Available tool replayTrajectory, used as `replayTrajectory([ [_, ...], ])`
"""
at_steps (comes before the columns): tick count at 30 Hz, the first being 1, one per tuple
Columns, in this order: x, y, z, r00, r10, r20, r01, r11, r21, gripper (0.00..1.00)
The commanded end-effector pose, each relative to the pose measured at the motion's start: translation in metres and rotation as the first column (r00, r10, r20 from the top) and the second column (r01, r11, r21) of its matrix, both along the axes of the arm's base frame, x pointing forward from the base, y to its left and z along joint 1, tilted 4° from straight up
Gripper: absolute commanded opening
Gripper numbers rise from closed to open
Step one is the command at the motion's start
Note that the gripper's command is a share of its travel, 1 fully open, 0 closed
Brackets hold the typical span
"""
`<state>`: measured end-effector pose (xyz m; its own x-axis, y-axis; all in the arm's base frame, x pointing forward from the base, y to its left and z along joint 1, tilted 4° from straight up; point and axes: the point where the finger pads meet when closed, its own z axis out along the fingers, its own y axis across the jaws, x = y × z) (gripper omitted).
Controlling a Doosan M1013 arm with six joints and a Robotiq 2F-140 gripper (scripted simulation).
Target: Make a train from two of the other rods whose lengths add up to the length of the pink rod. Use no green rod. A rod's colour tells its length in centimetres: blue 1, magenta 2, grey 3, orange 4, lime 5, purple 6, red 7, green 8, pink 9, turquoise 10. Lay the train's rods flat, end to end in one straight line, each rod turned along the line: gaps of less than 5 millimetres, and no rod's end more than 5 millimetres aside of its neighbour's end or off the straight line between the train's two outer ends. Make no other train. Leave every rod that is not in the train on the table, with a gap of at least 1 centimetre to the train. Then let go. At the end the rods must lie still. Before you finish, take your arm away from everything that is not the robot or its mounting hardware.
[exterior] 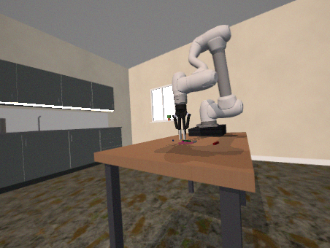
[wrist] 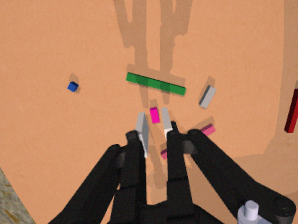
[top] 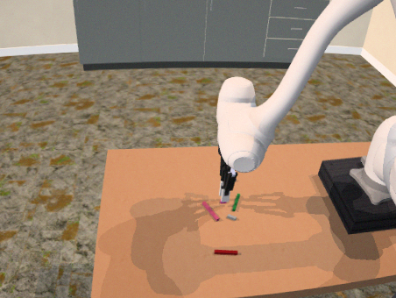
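My gripper point(top: 224, 198) point(exterior: 182, 138) point(wrist: 154, 119) points down, its fingers a little apart. The magenta rod point(wrist: 155, 115) lies low between the fingertips, with a gap on each side in the wrist view. The red rod point(top: 226, 251) point(exterior: 215, 143) point(wrist: 292, 112) lies well apart from the others. The pink rod point(top: 210, 211) point(wrist: 208, 130) lies beside the gripper, its middle hidden by a finger in the wrist view. The grey rod point(top: 231, 217) point(wrist: 207, 97) lies near one end of the green rod point(top: 236, 202) point(wrist: 156, 84). The blue rod point(exterior: 173, 140) point(wrist: 73, 86) lies alone.
The rods lie on the wooden table point(top: 131, 166) point(exterior: 139, 155). The black robot base point(top: 339, 193) point(exterior: 207, 130) stands at the table's right in the top view. The green and pink rods are close to the fingers. Arm shadows cross the table.
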<state>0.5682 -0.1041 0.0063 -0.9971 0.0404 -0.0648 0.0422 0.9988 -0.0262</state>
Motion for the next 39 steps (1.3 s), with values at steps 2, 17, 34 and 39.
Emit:
replayTrajectory([
  [2,-0.001,0.000,-0.004,1.000,-0.002,-0.002,0.002,1.000,0.003,0.15],
  [17,0.000,-0.001,-0.017,1.000,-0.002,-0.002,0.002,1.000,0.003,0.15],
  [34,0.000,-0.001,-0.019,1.000,-0.002,-0.002,0.002,1.000,0.003,0.15],
  [39,0.000,-0.001,-0.019,1.000,-0.002,-0.002,0.002,1.000,0.003,0.15],
])
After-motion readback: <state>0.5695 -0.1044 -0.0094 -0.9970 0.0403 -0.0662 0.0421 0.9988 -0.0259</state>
